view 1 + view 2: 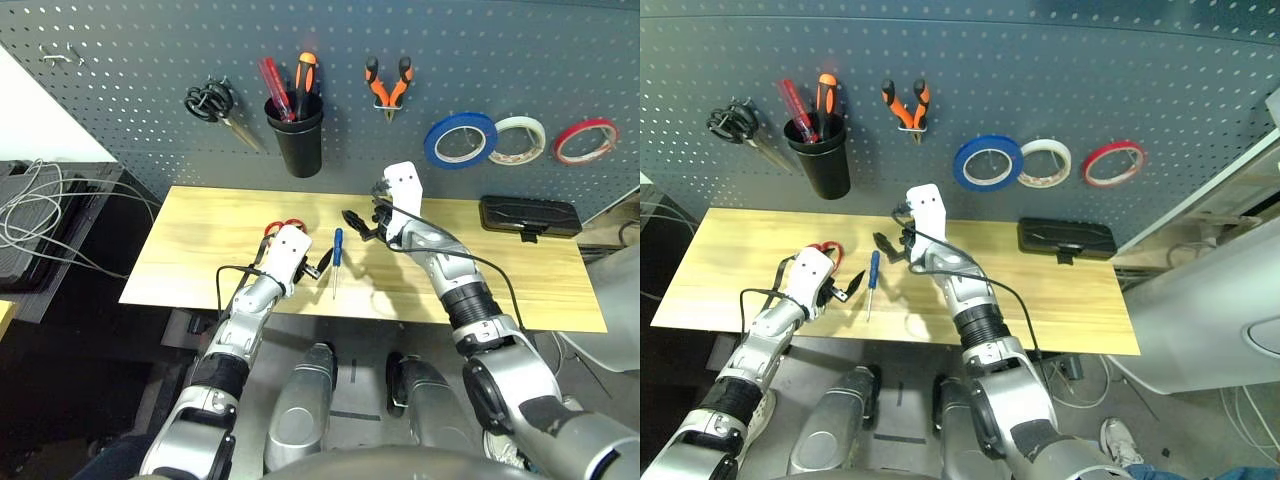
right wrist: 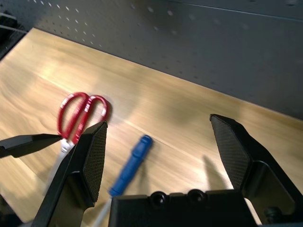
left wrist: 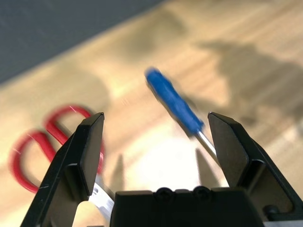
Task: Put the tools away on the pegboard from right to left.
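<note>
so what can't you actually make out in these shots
- Red-handled scissors: blades hidden behind the left gripper in the left eye view.
- Blue-handled screwdriver: blurred in the left wrist view; its tip is cut off behind a finger.
- Black cup: how many tools stand in it is too small to tell.
- Black case on the table: contents hidden, closed.

Head views: bright, even overhead light; wooden table slightly glary; soft arm shadows at centre. Pegboard evenly lit. Left wrist view: blurred screwdriver and scissors; bright glare patch at lower centre.
</note>
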You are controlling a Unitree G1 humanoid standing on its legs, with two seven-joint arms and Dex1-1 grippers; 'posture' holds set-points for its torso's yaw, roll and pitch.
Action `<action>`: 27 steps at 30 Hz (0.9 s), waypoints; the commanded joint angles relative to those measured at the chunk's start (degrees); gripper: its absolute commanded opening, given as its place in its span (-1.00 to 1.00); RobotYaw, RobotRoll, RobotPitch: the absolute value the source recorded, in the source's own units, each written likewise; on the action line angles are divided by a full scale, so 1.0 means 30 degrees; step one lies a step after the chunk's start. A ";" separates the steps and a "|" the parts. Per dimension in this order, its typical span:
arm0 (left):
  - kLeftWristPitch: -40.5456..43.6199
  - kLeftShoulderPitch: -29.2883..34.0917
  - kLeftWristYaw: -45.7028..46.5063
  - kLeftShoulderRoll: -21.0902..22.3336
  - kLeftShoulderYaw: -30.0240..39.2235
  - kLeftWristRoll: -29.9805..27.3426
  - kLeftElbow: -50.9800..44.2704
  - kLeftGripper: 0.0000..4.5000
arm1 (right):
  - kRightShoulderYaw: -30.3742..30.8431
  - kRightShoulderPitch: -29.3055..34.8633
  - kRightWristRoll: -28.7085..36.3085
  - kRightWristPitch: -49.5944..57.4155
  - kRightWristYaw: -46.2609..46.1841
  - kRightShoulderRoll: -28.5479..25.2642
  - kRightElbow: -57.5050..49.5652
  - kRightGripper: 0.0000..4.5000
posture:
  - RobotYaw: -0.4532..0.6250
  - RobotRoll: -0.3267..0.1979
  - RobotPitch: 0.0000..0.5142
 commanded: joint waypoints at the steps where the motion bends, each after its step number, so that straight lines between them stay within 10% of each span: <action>1: 0.0822 -0.0791 0.0518 -0.0366 0.0200 -0.0090 0.0922 1.00 | 0.0904 0.1157 -0.0487 -0.0498 0.1550 -0.1018 -0.1224 0.99 | 0.13 0.25 -0.05; 27: 0.3991 -0.6097 0.1053 -0.2554 0.1152 -0.1168 0.7318 1.00 | 0.1158 0.3109 -0.0551 0.0535 0.4223 -0.3685 -0.3989 0.99 | 0.04 0.25 0.00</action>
